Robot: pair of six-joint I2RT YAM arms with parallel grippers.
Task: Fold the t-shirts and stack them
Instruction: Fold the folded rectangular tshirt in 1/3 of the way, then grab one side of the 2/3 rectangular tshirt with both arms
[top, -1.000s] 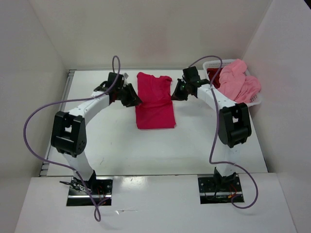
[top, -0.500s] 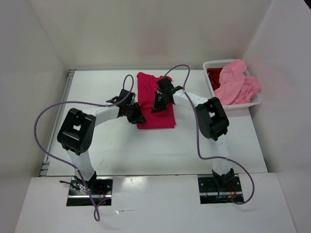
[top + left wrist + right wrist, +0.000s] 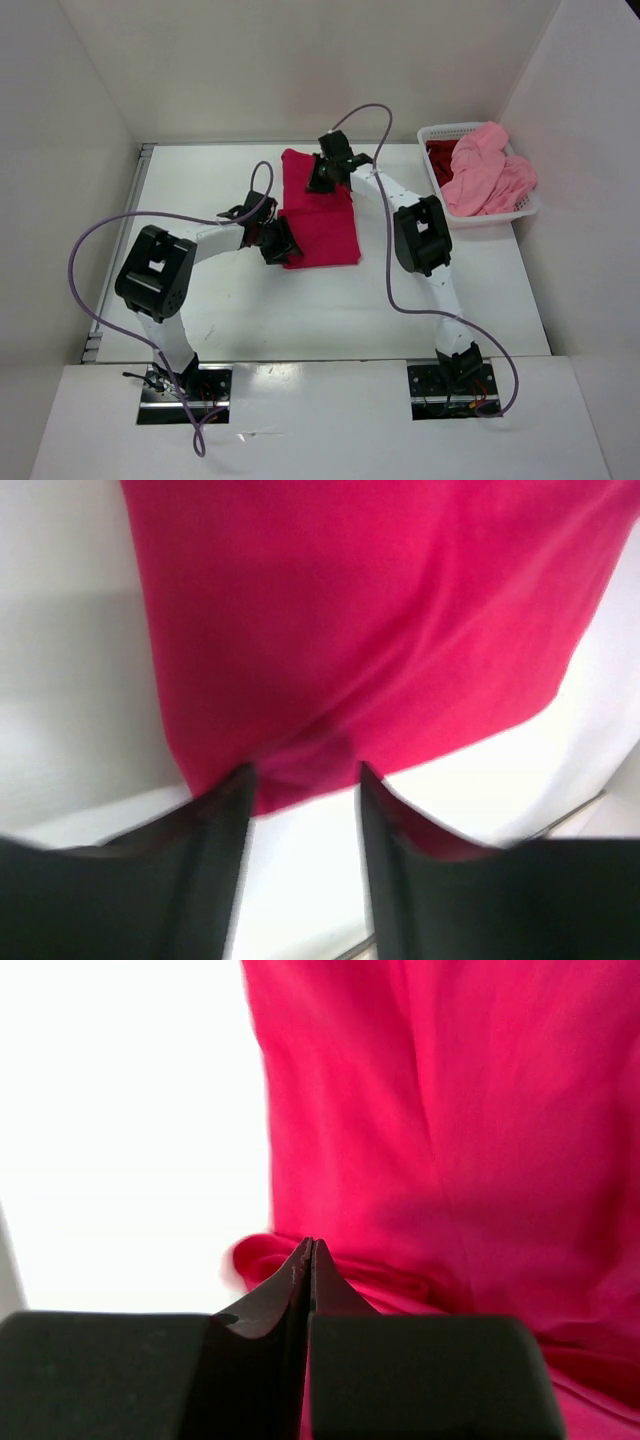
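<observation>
I judge the bright crimson-pink cloth t-shirt [image 3: 320,225] light and limp; left gripper [image 3: 303,780] straddles its near hem, jaws apart; right gripper [image 3: 308,1245] hovers shut and empty above its far part

The crimson shirt [image 3: 322,225] is showing as soft, matt cloth, lightly creased. The worktop [image 3: 280,310] under it is looking smooth, white and faintly glossy. Right of the crimson shirt, the basket [image 3: 445,129] is showing white plastic lattice and is holding a matt salmon shirt [image 3: 490,170]. The left gripper [image 3: 305,778] and right gripper [image 3: 310,1248] are showing smooth, matt black fingers.
</observation>
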